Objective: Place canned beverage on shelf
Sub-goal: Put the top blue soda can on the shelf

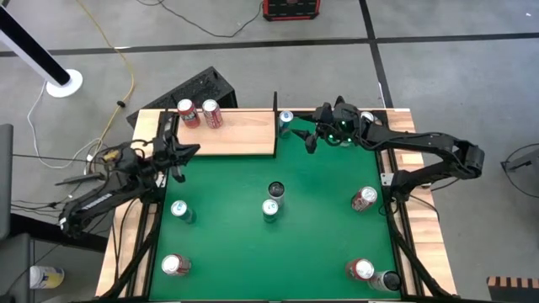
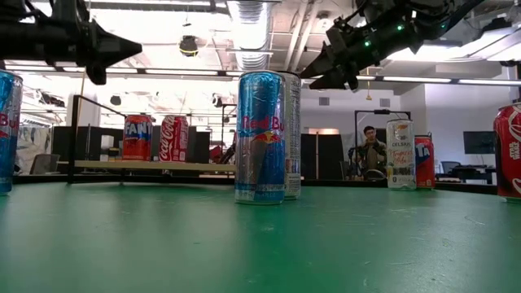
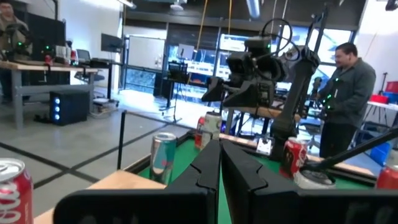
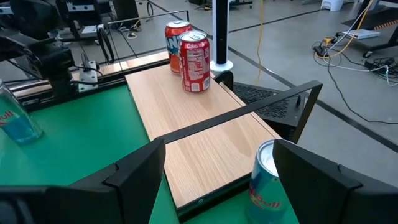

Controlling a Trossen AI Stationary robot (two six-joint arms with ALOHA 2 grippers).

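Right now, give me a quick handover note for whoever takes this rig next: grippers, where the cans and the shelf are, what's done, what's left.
Left gripper: shut, empty, raised at the table's left edge just in front of the shelf.
Right gripper: open, holding nothing, hovering beside a Red Bull can that stands on the green felt next to the shelf's right end.
Done: two red cans, a Fanta and a Coca-Cola, stand upright at the shelf's left end.
Left: that Red Bull can is not yet gripped; several more cans stand around the felt, including two at its centre.
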